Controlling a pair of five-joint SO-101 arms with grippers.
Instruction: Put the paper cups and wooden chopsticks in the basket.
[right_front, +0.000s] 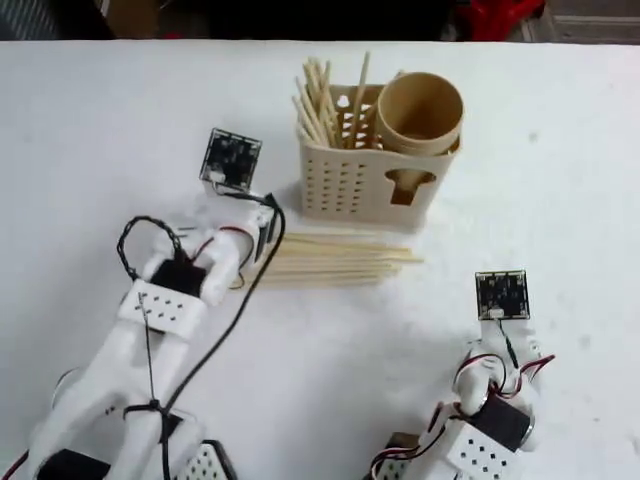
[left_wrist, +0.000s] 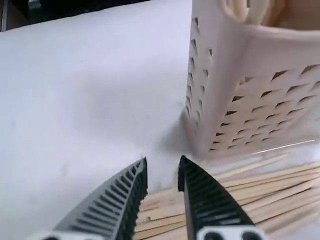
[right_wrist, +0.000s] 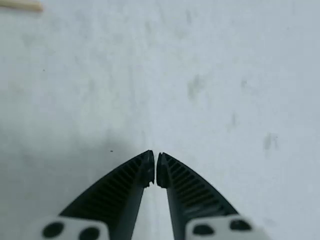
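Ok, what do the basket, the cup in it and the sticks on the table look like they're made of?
Basket: probably moulded plastic, cream and matte, with even rows of slots through its walls.
Cup: likely paper, as the task says; tan, dull, with a thin rolled rim.
Sticks: wood or bamboo by the look; pale, bare, thin and straight, no gloss.

one basket (right_front: 365, 185), one stack of paper cups (right_front: 420, 110), one standing chopstick bundle (right_front: 318, 100), one lying chopstick bundle (right_front: 335, 260); single sticks too many to count.
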